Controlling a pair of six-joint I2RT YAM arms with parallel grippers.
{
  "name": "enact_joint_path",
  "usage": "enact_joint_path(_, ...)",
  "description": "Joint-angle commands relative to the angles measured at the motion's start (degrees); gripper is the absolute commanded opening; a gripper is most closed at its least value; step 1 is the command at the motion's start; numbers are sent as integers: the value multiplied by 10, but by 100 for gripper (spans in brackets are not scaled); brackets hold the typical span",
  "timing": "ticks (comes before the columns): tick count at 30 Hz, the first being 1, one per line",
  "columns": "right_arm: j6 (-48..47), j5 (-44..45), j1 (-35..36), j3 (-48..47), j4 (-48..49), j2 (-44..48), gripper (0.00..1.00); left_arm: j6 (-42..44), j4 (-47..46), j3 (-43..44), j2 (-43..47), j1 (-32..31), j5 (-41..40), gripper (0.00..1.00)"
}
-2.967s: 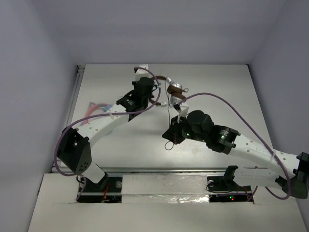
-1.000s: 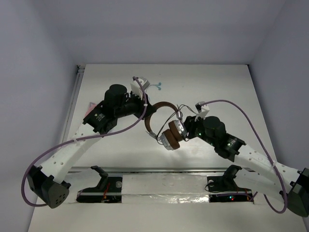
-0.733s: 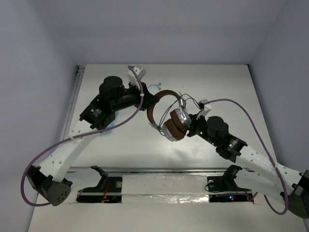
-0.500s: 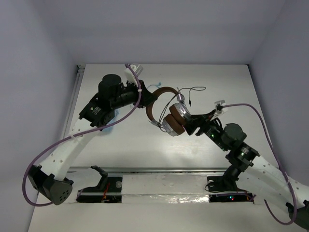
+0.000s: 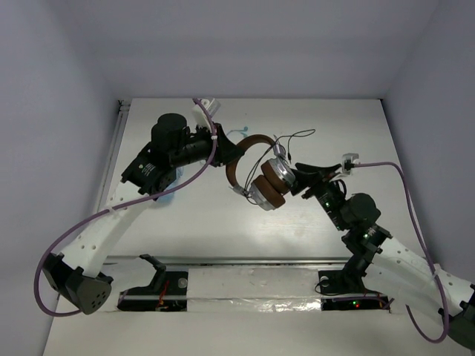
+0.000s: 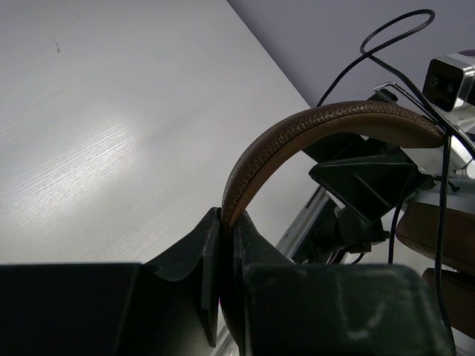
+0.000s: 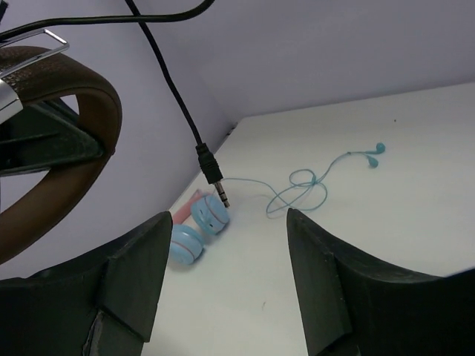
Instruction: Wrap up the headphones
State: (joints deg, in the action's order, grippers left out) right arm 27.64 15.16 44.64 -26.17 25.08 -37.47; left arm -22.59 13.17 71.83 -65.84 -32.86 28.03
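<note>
The headphones (image 5: 260, 174) hang above the table, brown headband (image 6: 312, 126) up and the brown-padded silver earcups (image 5: 269, 187) below. My left gripper (image 5: 231, 152) is shut on the headband's left end, which sits squeezed between the jaws (image 6: 228, 222). The thin black cable (image 5: 293, 139) loops loose above the earcups, its plug (image 7: 211, 170) dangling free. My right gripper (image 5: 300, 178) is open just right of the earcups with nothing between its fingers (image 7: 230, 274); the plug hangs ahead of it.
Pink-and-blue headphones (image 7: 200, 226) lie on the table by the left wall. Thin light-blue earbuds (image 7: 312, 182) with a looped cord lie further back. The metal rail and arm bases (image 5: 252, 271) run along the near edge.
My right gripper has opened and moved to the right and farther back, close to the earcups. The left gripper has carried the headphones higher, still gripping the headband.
</note>
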Motion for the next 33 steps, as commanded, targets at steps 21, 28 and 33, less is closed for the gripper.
enact_joint_path(21, -71, 2, -3, -66, 168, -100, 62, -24, -18, 2, 41, 3, 19, 0)
enact_joint_path(28, -79, -7, -3, -85, 154, -109, 59, -18, -11, -11, 45, 3, 0, 0)
enact_joint_path(33, -71, -20, -3, -88, 161, -125, 43, -18, -14, -8, 46, 3, 3, 0)
